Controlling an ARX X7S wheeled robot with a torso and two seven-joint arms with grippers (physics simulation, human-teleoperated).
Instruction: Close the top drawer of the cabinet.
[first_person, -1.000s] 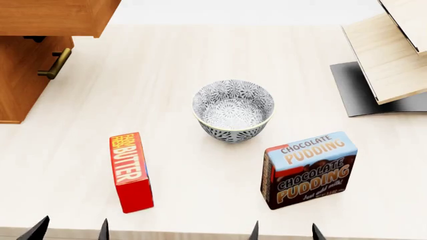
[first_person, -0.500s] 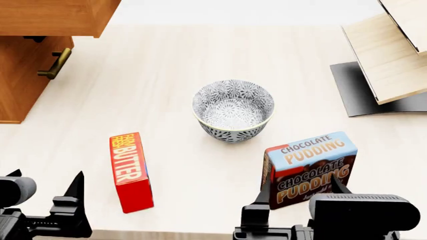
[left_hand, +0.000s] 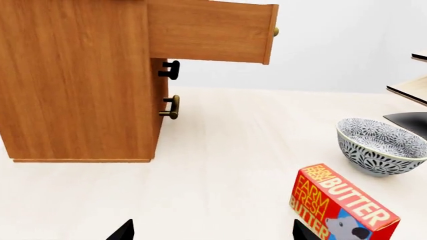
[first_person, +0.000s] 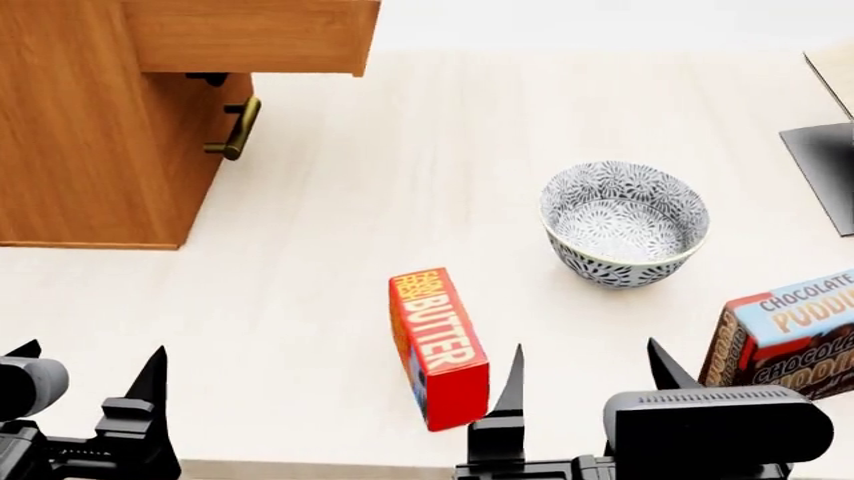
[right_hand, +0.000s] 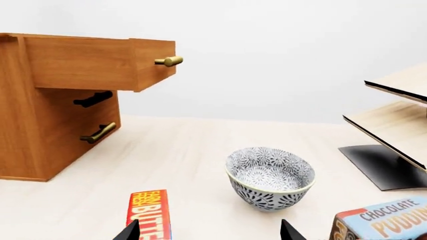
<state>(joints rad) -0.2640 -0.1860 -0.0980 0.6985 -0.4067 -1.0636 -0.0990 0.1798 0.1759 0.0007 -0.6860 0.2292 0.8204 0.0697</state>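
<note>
The honey-brown cabinet (first_person: 80, 130) stands at the table's far left; it also shows in the left wrist view (left_hand: 73, 85) and the right wrist view (right_hand: 40, 130). Its top drawer (first_person: 254, 35) is pulled out and overhangs the table, with its brass handle (right_hand: 169, 61) at the front; the drawer also shows in the left wrist view (left_hand: 210, 31). Below it is the second front's black handle (first_person: 238, 130). My left gripper (first_person: 83, 372) is open and empty at the near left edge. My right gripper (first_person: 587, 372) is open and empty at the near edge, far from the drawer.
A red butter box (first_person: 438, 348) stands between my grippers. A patterned bowl (first_person: 623, 223) sits right of centre. A chocolate pudding box (first_person: 787, 335) stands at the right. A pale slanted board rack with black base (right_hand: 390, 145) is at the far right.
The head view has swung left: the cabinet now fills more of the left, and the bowl, butter and pudding boxes shifted right. Both grippers rose into view from the bottom edge.
</note>
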